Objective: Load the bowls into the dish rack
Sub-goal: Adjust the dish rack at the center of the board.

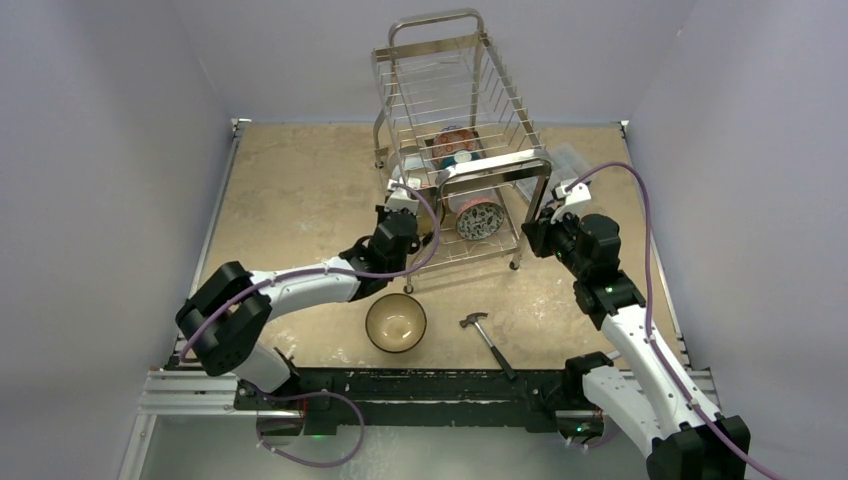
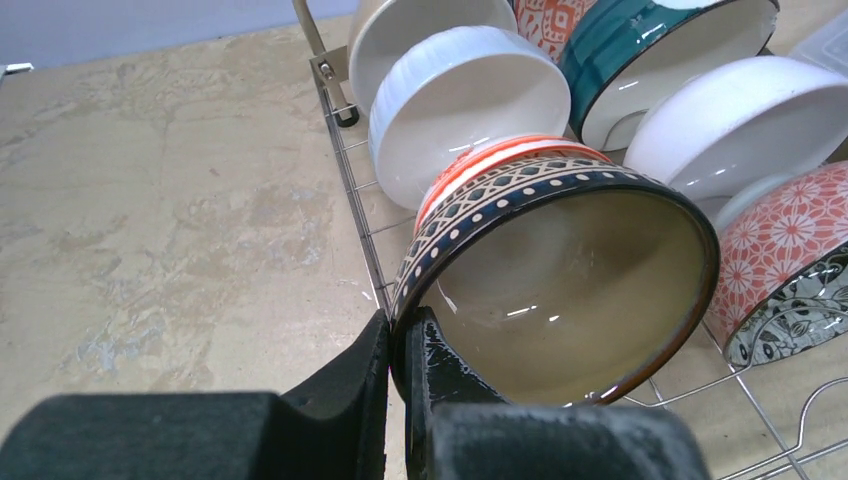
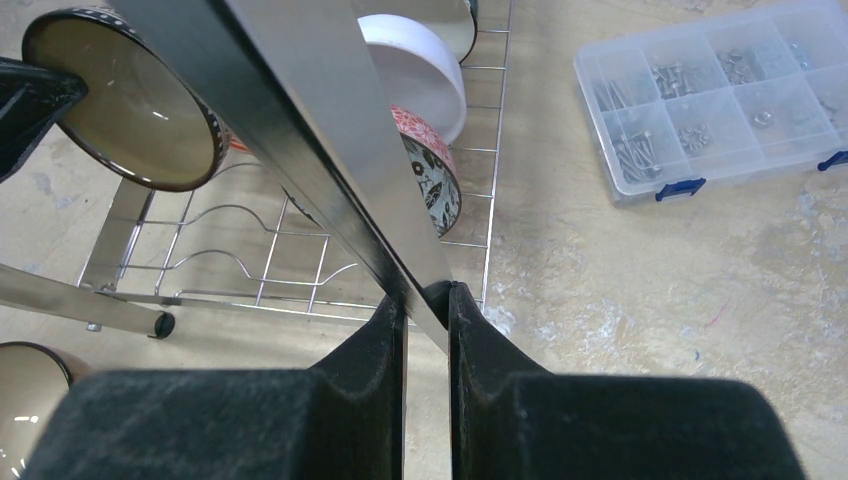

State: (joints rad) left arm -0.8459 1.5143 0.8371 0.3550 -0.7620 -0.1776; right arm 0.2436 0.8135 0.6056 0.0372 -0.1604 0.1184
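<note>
My left gripper (image 2: 398,335) is shut on the rim of a dark patterned bowl (image 2: 560,270) with a cream inside, held tilted over the lower tier of the dish rack (image 1: 455,60). Behind it in the rack stand a white ribbed bowl (image 2: 460,110), a teal bowl (image 2: 650,60), a plain white bowl (image 2: 740,120) and a red-and-white patterned bowl (image 2: 790,240). My right gripper (image 3: 428,305) is shut on the rack's chrome handle tube (image 3: 300,130) at the front right. A brown bowl (image 1: 396,323) with a cream inside sits on the table near the arm bases.
A hammer (image 1: 488,335) lies on the table just right of the brown bowl. A clear plastic compartment box (image 3: 715,95) with small hardware sits to the right of the rack. The table's raised edges run along both sides.
</note>
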